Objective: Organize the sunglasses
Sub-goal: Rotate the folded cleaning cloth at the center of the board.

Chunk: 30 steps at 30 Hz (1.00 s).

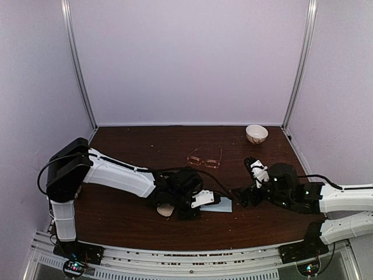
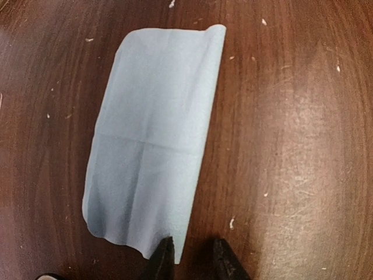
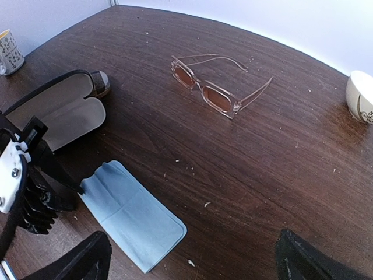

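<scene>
Right gripper (image 3: 195, 265) is spread wide and empty, low over the bare table (image 3: 280, 192). The sunglasses (image 3: 213, 87) are well ahead of it, toward the back wall.

Left gripper (image 2: 192, 262) is open only a narrow gap, nothing in it, tips down at the near end of the blue cloth (image 2: 151, 134). One fingertip (image 2: 164, 256) is right at the cloth's edge; can't tell if it touches.

I see only one pair: mid-table, sitting upright, both temples unfolded, apart from everything else. The open case (image 3: 58, 114) lies left of the cloth, lining up. White bowl (image 3: 361, 96) is at the far right, out of the way.

Handling, my read:
- The frame is thin and very light, so it will skate on the wood if I nudge rather than pinch.
- The temples look springy and the hinges weak. The lenses will scratch and smudge.
- I'd take it at the bridge, or across the top rim next to a hinge, with fingers closing front-to-back and a soft close.
- I'd avoid a single temple, since the pair would swing and twist.
- The temples probably need folding before it fits the case, likely a two-arm job.
</scene>
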Available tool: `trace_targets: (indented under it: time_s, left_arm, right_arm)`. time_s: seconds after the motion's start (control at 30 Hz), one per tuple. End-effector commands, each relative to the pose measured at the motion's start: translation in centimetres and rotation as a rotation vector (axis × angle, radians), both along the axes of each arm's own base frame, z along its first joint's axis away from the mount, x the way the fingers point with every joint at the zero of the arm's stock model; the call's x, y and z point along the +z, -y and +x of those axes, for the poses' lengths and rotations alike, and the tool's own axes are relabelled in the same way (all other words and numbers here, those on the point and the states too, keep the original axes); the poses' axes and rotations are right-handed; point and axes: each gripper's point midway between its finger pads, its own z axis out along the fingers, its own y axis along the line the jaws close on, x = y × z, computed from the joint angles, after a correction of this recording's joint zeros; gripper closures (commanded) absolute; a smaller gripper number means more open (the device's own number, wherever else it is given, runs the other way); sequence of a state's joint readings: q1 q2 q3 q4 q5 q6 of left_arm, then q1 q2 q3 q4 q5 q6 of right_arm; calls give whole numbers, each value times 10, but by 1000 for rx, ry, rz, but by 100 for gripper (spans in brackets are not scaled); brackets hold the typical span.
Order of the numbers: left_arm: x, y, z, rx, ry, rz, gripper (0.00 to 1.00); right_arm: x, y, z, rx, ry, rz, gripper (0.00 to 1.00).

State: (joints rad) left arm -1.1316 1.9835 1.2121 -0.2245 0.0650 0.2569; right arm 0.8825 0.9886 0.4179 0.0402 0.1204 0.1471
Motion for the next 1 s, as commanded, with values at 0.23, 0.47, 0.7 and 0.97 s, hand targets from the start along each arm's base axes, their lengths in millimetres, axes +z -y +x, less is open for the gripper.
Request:
trace_targets:
  time_s: [0.23,0.47,0.7,0.97]
  left_arm:
    - [1,4,12,11,62,9,75]
    - [26,6,5,-13,63,-45,66]
    - [31,6,3,-23,73,-51,64]
    - [17,9,5,-31,77,-17,64]
  right_arm:
    - [-6,0,-2,-60,-36,63,0]
    - [-13,-1,-3,-81,-68,85,0]
    - [-17,-2,-3,-83,-81,85,0]
    - [-20,-3,-4,-87,-94,84,0]
